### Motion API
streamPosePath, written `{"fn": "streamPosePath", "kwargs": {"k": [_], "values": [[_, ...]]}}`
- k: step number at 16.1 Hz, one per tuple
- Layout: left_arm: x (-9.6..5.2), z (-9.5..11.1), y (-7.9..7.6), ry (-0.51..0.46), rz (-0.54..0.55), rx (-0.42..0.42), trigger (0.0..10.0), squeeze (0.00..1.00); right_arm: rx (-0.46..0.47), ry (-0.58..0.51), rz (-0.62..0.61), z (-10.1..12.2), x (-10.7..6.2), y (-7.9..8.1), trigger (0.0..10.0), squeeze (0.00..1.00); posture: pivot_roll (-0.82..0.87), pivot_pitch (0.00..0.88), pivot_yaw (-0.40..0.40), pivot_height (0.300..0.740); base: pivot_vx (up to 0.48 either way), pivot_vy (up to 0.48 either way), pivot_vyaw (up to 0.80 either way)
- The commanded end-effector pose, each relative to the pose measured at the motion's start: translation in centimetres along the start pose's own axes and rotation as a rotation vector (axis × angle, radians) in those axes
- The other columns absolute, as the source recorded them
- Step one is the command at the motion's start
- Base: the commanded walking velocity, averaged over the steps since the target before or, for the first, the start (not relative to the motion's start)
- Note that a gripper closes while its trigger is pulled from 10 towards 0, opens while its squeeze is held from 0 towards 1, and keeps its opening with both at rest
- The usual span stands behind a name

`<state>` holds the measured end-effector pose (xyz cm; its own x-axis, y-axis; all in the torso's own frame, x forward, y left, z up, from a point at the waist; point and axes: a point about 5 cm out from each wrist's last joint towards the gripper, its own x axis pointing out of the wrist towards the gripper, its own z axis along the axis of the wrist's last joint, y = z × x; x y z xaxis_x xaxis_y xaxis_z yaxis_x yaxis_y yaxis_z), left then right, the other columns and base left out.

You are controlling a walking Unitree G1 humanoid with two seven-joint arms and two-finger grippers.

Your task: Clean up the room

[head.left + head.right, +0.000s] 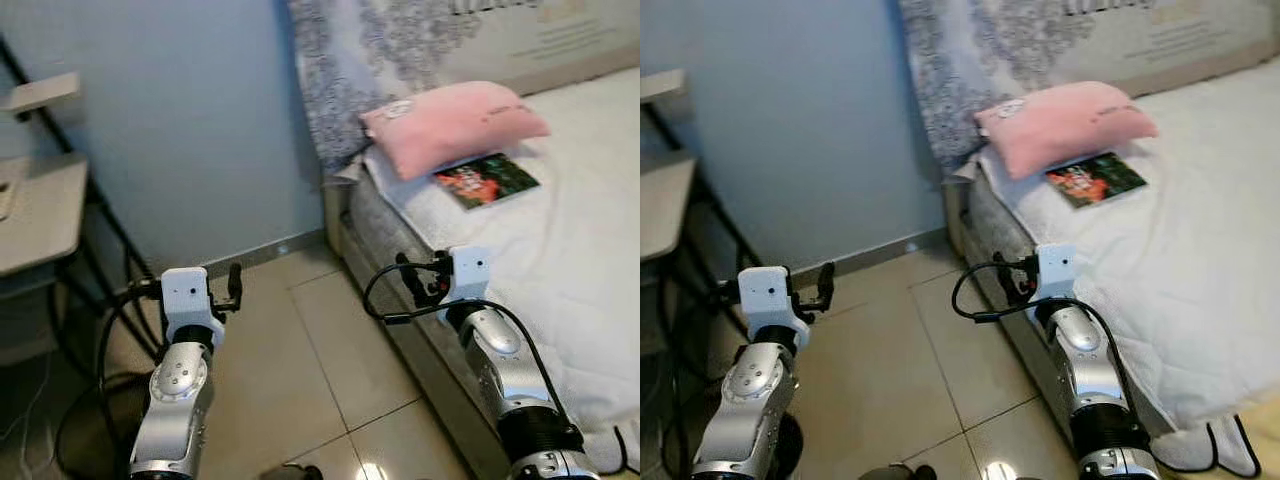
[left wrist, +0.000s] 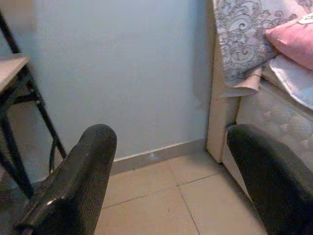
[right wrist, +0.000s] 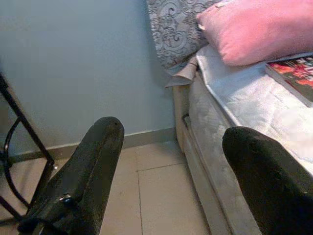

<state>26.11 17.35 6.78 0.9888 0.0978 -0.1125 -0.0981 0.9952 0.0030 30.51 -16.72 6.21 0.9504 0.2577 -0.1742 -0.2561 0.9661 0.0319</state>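
1. Left gripper point(image 1: 236, 283) — jaws wide, empty, over bare floor point(image 1: 300, 350), far from anything to tidy.
2. Right gripper point(image 1: 410, 272) — jaws wide, empty, at the bed point(image 1: 590, 250) edge; the nearer arm.
3. Book point(image 1: 487, 180) lies ahead and right of those jaws, touching the pink pillow point(image 1: 450, 125), long axis slanting across the mattress.

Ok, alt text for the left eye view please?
A pink pillow and a book lie on a white bed at right, against a blue wall. Both tools hang open, the left over the tiled floor, the right at the bed's edge.
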Motion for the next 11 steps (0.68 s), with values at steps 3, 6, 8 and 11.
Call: {"fn": "streamPosePath", "kwargs": {"k": [3, 6, 8, 11], "values": [[0.49, 0.5, 0.43, -0.011, 0.021, 0.01, 10.0, 0.0, -0.01, -0.019, 0.022, 0.27, 0.3, 0.93, 10.0, 0.0, -0.17, 0.0, 0.126, 0.74, 0.306, 0.0, 0.57], [0.6, 0.45, 0.67, -0.006, 0.039, 0.005, 10.0, 0.0, -0.013, -0.018, 0.025, 0.19, 0.28, 0.87, 10.0, 0.0, -0.17, 0.0, 0.126, 0.74, 0.445, 0.0, 0.57], [0.76, 0.48, 0.72, -0.005, 0.045, 0.007, 10.0, 0.0, -0.022, -0.015, 0.024, 0.23, 0.34, 0.65, 10.0, 0.0, -0.17, 0.0, 0.126, 0.74, 0.442, 0.0, 0.57], [0.92, 0.48, 0.63, -0.003, 0.051, 0.011, 10.0, 0.0, 0.002, 0.011, -0.011, -0.11, 0.51, 0.3, 10.0, 0.0, -0.17, 0.0, 0.127, 0.74, 0.442, 0.0, 0.19]]}}
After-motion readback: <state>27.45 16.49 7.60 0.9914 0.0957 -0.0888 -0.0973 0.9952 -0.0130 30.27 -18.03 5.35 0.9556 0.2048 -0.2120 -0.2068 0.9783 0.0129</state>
